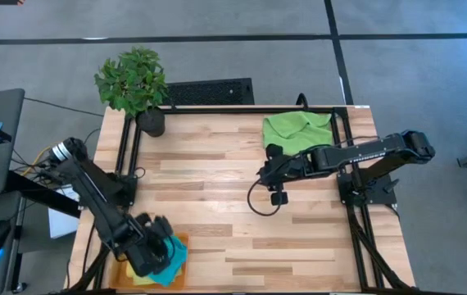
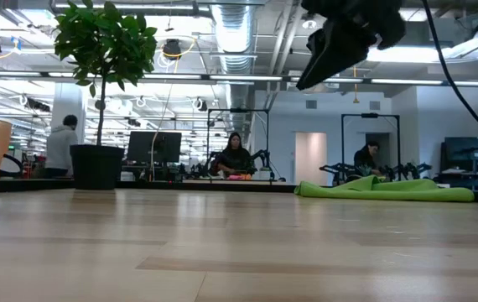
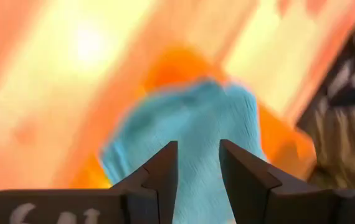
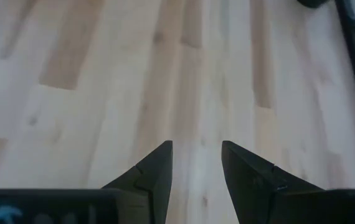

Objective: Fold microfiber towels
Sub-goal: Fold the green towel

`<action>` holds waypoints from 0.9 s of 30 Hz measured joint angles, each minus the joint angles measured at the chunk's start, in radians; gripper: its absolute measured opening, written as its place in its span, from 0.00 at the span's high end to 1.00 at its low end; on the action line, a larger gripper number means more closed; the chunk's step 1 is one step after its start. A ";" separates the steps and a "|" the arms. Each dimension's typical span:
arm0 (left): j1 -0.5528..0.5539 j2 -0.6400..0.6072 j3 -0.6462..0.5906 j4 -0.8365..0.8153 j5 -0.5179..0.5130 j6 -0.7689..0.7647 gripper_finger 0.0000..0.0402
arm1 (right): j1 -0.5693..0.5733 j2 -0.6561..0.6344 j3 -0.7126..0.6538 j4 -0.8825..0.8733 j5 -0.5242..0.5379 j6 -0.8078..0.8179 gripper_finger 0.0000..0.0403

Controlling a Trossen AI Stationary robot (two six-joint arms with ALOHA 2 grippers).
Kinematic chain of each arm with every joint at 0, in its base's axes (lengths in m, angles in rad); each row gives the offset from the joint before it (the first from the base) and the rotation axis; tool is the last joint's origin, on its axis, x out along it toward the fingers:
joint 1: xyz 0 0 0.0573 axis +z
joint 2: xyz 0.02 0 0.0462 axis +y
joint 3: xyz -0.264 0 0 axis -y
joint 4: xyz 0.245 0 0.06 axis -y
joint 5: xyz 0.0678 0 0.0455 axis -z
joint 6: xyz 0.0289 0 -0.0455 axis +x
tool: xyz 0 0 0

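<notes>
Over teal towel (image 3: 196, 130), left hand (image 3: 198, 163) seemingly open.

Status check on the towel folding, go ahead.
Left gripper jaws open over teal towel on orange tray. Right gripper open, empty, mid-table. Green towel unfolded at far edge. Nothing obstructing.

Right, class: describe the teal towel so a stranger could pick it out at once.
Start at the wooden table and go to its near left corner, where the left pincer hovers open. There an orange tray holds a small stack of cloths. The teal towel lies on top, over a yellow towel; the only other cloth, the green towel, lies at the far right.
</notes>
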 joint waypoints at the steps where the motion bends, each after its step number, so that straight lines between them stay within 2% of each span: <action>1: 0.006 -0.014 0.000 -0.020 -0.052 0.006 0.73 | -0.006 0.000 0.000 -0.006 0.021 0.000 0.60; 4: 0.049 -0.044 0.000 -0.072 -0.169 0.049 0.73 | -0.038 0.000 0.000 -0.036 0.060 -0.001 0.60; 7: 0.120 -0.055 0.000 -0.089 -0.213 0.136 0.73 | -0.087 0.000 0.000 -0.083 0.047 0.000 0.60; 11: 0.246 -0.056 0.000 -0.088 -0.222 0.345 0.74 | -0.174 0.000 0.000 -0.141 0.040 -0.004 0.60; 18: 0.508 -0.056 -0.001 -0.086 -0.303 0.756 0.77 | -0.368 0.000 0.000 -0.201 0.043 -0.020 0.60; 24: 0.708 -0.056 -0.001 -0.030 -0.307 0.943 0.78 | -0.545 0.025 -0.001 -0.162 0.046 -0.117 0.60; 27: 0.757 -0.056 -0.001 -0.029 -0.303 1.018 0.78 | -0.609 0.043 -0.030 -0.131 0.046 -0.251 0.60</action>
